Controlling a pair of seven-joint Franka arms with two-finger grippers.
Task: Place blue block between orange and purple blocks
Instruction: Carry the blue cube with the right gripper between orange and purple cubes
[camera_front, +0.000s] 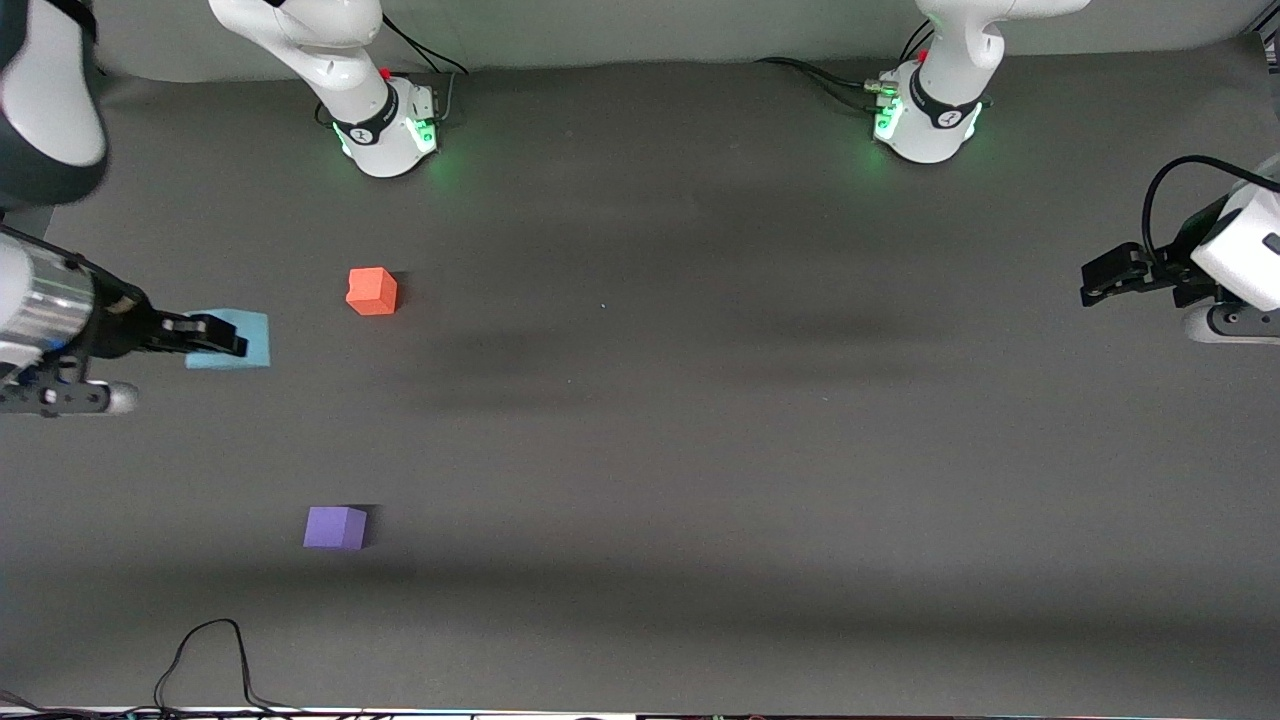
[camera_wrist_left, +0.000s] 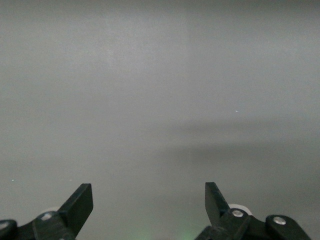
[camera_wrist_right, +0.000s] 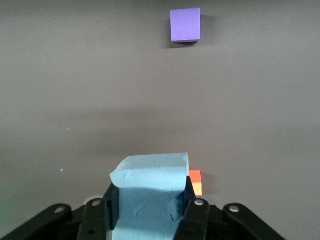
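blue block (camera_front: 240, 340) in right hand (camera_front: 215, 335), up | orange block (camera_front: 372, 291) farther than purple block (camera_front: 335, 527)

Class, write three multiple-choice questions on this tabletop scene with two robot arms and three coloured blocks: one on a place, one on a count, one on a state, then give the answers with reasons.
1. Which block lies nearest the front camera?
A. orange block
B. purple block
C. blue block

2. How many blocks rest on the table untouched by any gripper?
A. one
B. two
C. three

3. What is the right gripper doing?
A. standing open over the purple block
B. shut on the orange block
C. shut on the blue block

Answers:
1 B: the purple block sits lowest in the front view.
2 B: only it and the orange block lie free.
3 C: the right gripper clamps the blue block; the left gripper waits open.
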